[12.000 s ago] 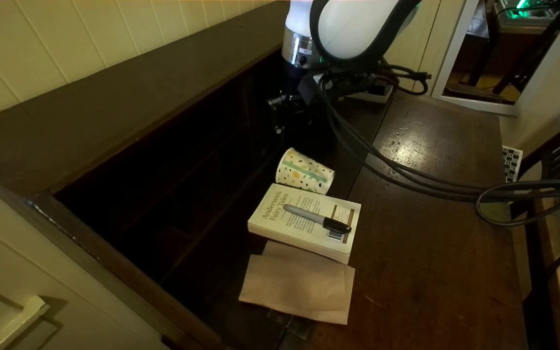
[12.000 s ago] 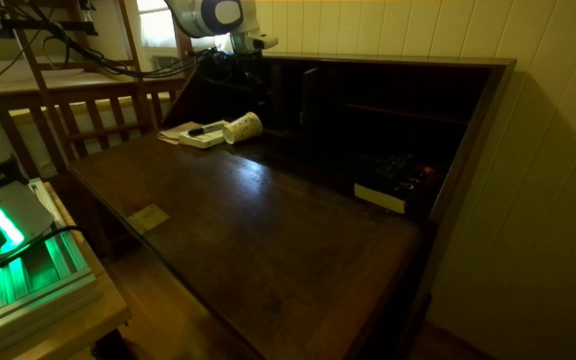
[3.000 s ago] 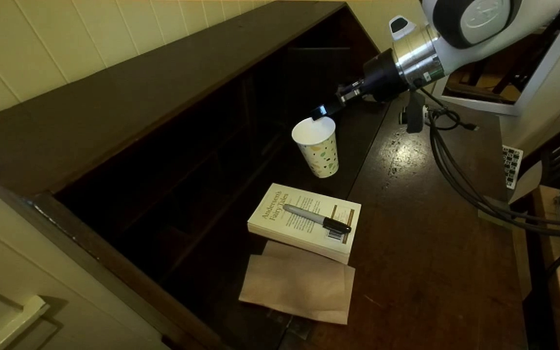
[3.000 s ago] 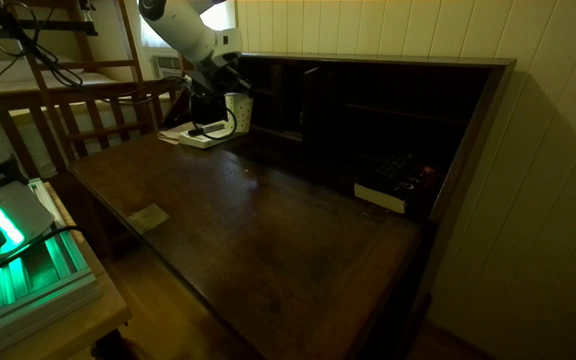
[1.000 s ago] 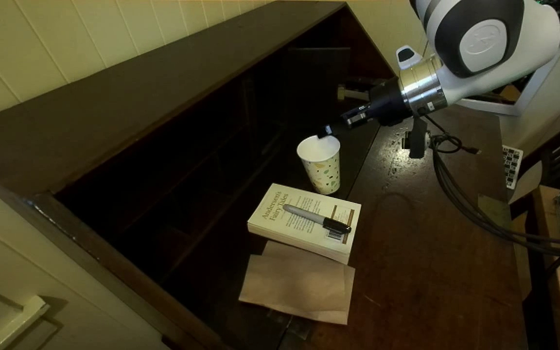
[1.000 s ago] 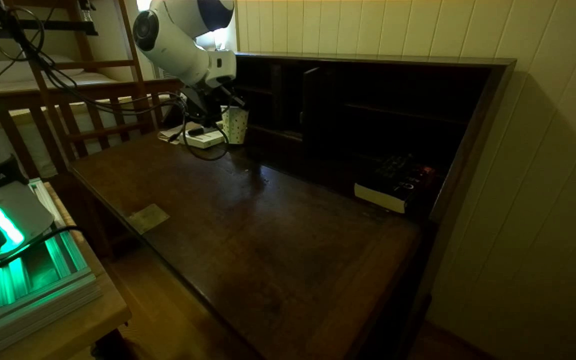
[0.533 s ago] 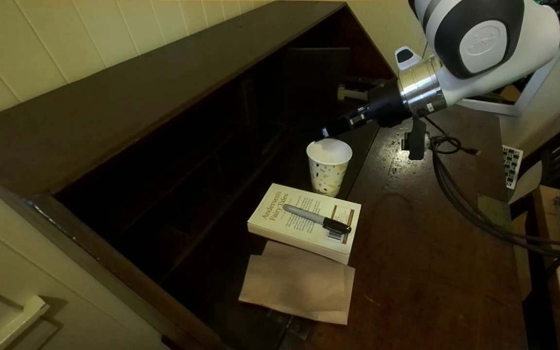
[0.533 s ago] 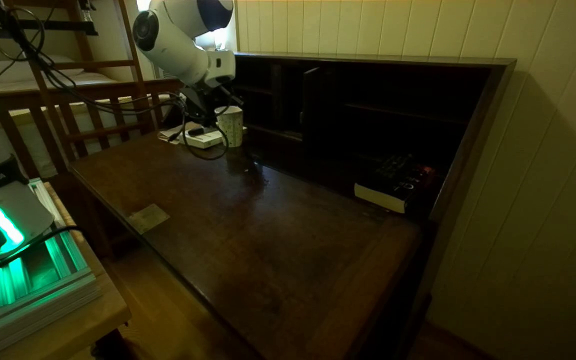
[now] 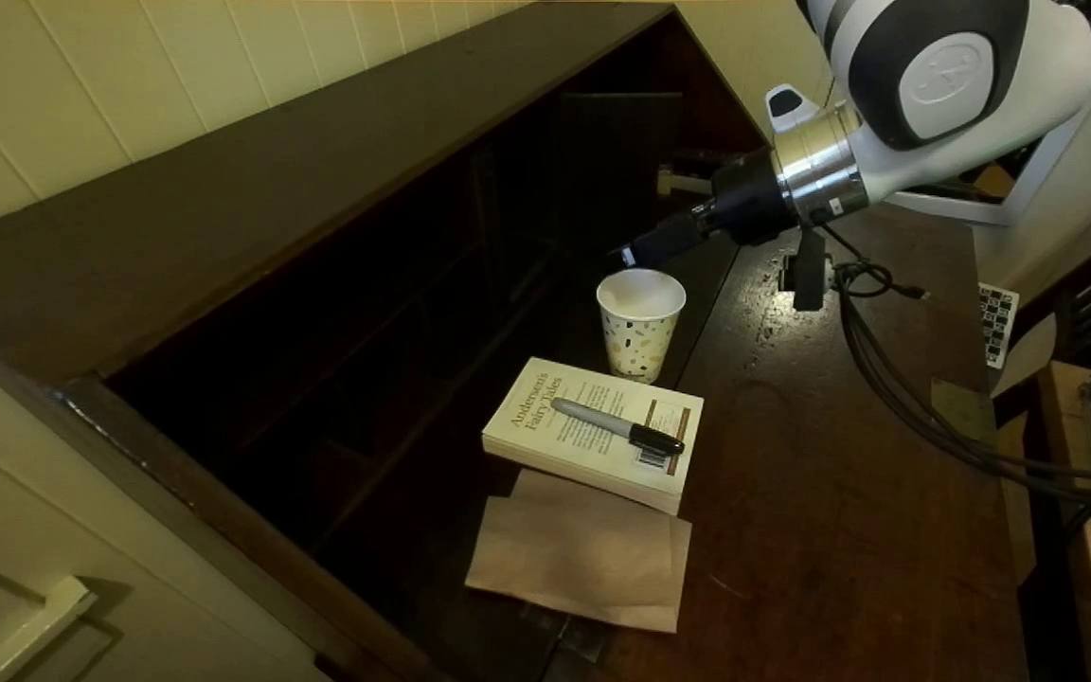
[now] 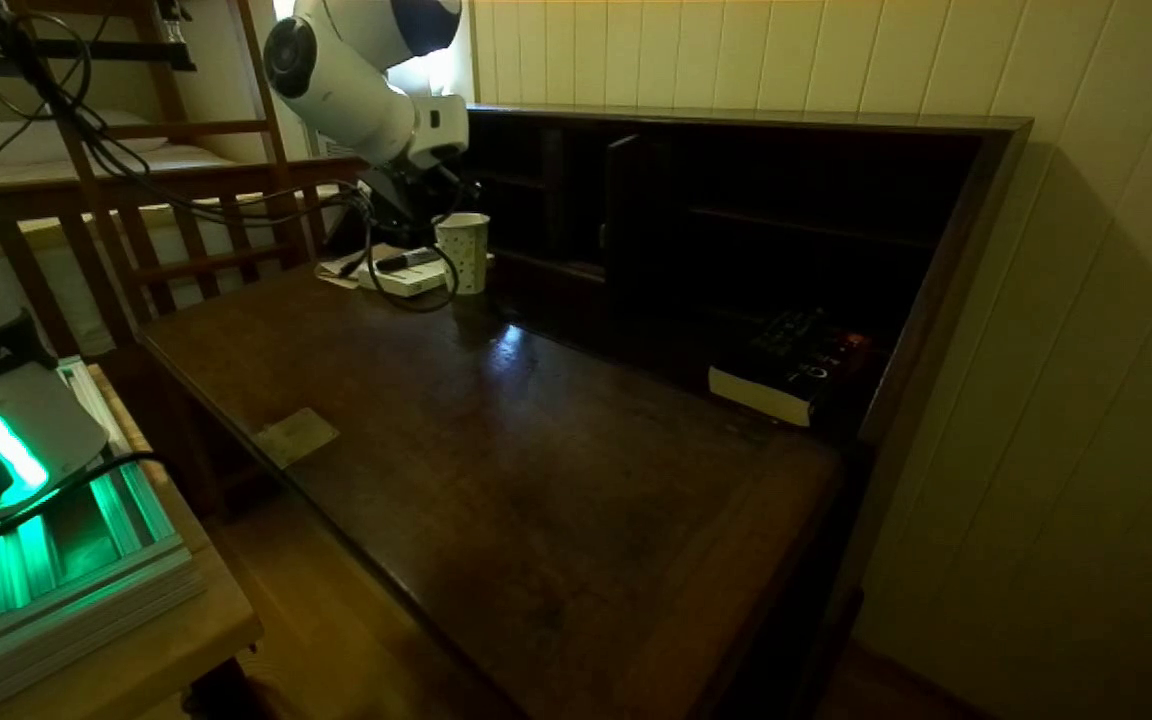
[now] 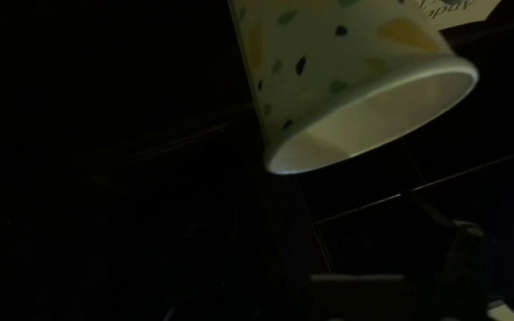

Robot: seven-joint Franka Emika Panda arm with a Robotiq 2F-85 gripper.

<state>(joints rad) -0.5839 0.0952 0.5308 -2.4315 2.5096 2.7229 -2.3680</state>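
A paper cup with coloured specks stands upright on the dark desk, mouth up, beside a cream book. Both exterior views show my gripper tilted down just behind and above the cup's rim, seemingly a little apart from it. Its jaws are open and hold nothing. In the wrist view the cup fills the upper middle, its white mouth facing the dark lower part. One finger shows dimly at lower right; the opposite one is lost in shadow. A grey marker with a black cap lies on the book.
Folded brown paper lies partly beneath the book's near side. Dark shelves of the desk rise behind the cup, with a half-open small door. A thick black book lies farther along the desk. Cables hang from the arm.
The cup lay on its side, was then held upright at its rim and lowered beside the book. Over the last second the jaws opened, and the cup straightened and settled slightly away from the fingers.
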